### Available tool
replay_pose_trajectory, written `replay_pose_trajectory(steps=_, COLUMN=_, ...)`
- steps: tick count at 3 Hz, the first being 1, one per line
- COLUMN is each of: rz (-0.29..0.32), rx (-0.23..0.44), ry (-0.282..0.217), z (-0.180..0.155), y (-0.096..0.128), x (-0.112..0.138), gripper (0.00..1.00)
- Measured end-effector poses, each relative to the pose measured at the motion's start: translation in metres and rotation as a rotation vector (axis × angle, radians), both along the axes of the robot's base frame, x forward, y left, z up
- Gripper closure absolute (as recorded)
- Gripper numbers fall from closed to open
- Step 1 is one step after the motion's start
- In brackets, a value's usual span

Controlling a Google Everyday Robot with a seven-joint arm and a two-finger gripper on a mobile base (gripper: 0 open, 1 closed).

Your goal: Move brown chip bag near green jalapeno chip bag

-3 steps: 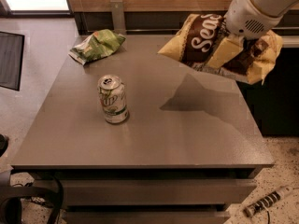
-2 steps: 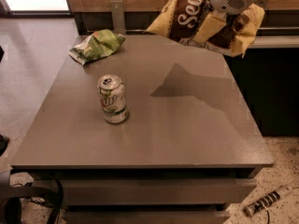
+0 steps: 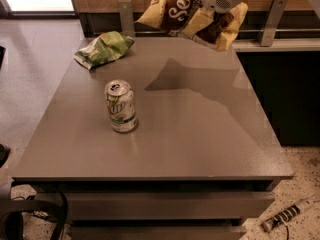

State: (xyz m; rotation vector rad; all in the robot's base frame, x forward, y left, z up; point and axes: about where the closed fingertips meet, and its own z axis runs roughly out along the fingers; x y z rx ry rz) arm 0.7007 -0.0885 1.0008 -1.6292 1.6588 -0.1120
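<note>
The brown chip bag [image 3: 180, 9], dark brown with white script and pale yellow ends, hangs in the air above the table's far edge, right of centre. My gripper [image 3: 212, 14] is shut on its right part and holds it up; the white arm comes in from the top right. The green jalapeno chip bag [image 3: 104, 48] lies wrinkled on the table's far left corner, some way left of and below the brown bag. The brown bag's top is cut off by the frame edge.
A green-and-white soda can [image 3: 120, 106] stands upright on the grey table [image 3: 200, 134], left of centre. A wall rail with metal brackets [image 3: 272, 14] runs behind the table. A dark cabinet [image 3: 280, 94] stands to the right.
My gripper has carried the brown chip bag left and toward the far edge, closer to the green bag. Its shadow on the table moved left with it. Can and green bag stayed put.
</note>
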Motion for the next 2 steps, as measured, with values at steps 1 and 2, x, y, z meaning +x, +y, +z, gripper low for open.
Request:
replay_pose_trajectory(steps=1, rz=-0.036, rx=0.038, ry=-0.029, z=-0.029, y=0.026, x=0.029, gripper=1.00)
replay_pose_trajectory(steps=2, rz=-0.077, rx=0.056, ry=-0.043, z=-0.050, y=0.043, x=0.055, gripper=1.00)
